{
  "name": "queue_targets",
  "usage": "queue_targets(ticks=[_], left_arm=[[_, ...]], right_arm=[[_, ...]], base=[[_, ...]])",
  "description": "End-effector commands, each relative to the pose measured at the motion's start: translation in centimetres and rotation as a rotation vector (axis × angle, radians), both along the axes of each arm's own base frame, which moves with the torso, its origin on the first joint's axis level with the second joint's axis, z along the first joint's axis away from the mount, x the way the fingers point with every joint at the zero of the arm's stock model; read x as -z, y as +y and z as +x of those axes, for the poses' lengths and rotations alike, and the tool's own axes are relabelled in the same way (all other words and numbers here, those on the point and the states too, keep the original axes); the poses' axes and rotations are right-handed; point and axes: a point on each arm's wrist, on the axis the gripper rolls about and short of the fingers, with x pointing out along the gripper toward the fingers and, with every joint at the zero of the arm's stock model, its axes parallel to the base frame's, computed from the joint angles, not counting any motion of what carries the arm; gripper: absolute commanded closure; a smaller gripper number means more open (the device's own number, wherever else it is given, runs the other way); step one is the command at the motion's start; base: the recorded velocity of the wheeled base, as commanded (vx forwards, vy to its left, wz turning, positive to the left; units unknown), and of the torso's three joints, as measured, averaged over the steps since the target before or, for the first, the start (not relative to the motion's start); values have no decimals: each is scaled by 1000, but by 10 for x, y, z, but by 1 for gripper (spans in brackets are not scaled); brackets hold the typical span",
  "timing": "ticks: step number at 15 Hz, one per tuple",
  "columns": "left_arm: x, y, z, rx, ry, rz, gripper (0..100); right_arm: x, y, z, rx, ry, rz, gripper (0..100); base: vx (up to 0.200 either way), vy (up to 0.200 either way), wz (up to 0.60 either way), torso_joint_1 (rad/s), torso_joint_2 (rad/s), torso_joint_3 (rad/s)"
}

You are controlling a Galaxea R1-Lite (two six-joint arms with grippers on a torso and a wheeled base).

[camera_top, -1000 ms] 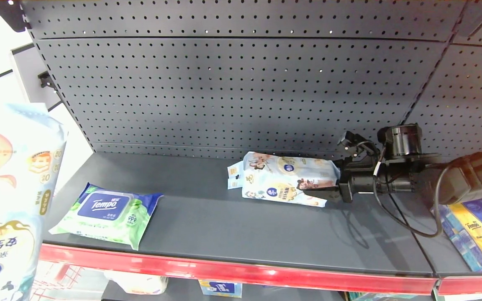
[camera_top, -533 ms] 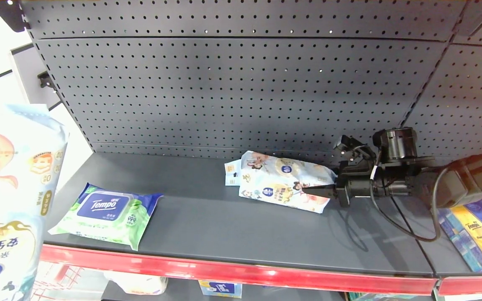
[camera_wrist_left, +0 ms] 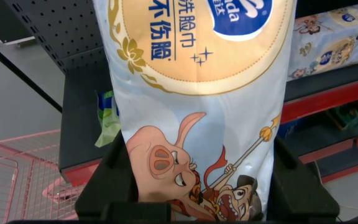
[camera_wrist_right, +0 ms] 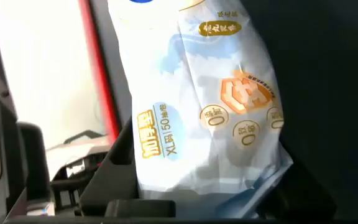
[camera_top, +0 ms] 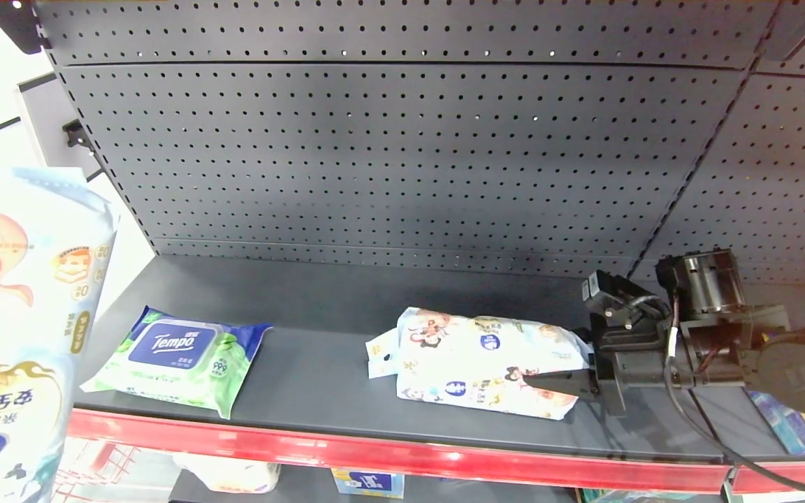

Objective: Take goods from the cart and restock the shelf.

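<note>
- Right, which step are we on?
- Placing, we'd say. The right gripper (camera_top: 553,381) has its fingers closed on the end of the cartoon pack (camera_top: 479,360). That pack lies flat on the shelf (camera_top: 332,381) near the front, well right of the green wipes pack (camera_top: 179,356). We can't tell whether its full weight is on the board.
- Next move?
- Our judgement: open the fingers and back straight out without dragging the pack over the red edge strip (camera_top: 388,454). After that it's the left side's turn.
- Left?
- The left gripper (camera_wrist_left: 205,177) is clamped around a tall pack (camera_wrist_left: 197,112), held upright off the shelf's left end.
- What does one view add?
- The left wrist view gives us the cart (camera_wrist_left: 17,180), pink wire, down below. The right wrist view shows the cartoon pack between both fingers. The head view shows one finger over the pack's end and where the pack lies on the shelf.
</note>
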Motion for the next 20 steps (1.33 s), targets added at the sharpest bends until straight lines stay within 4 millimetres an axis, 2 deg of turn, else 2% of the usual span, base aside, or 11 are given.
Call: queue_targets(ticks=[1,9,14,20], left_arm=[[-1,0,2,0,10,1,100],[-1,0,3,5,12,0,100],[-1,0,3,12,12,-1,100],[-1,0,3,14,14,-1,100]], right_arm=[[-6,-2,-13,-7,-18,1,100],[8,0,-42,-24,43,-40,100],[5,4,-34,-37,27,-30,100],[11,7,-33,-67,23,-44,100]], base=[[0,0,0,0,0,0],[0,0,0,0,0,0],[0,0,0,0,0,0],[0,0,0,0,0,0]])
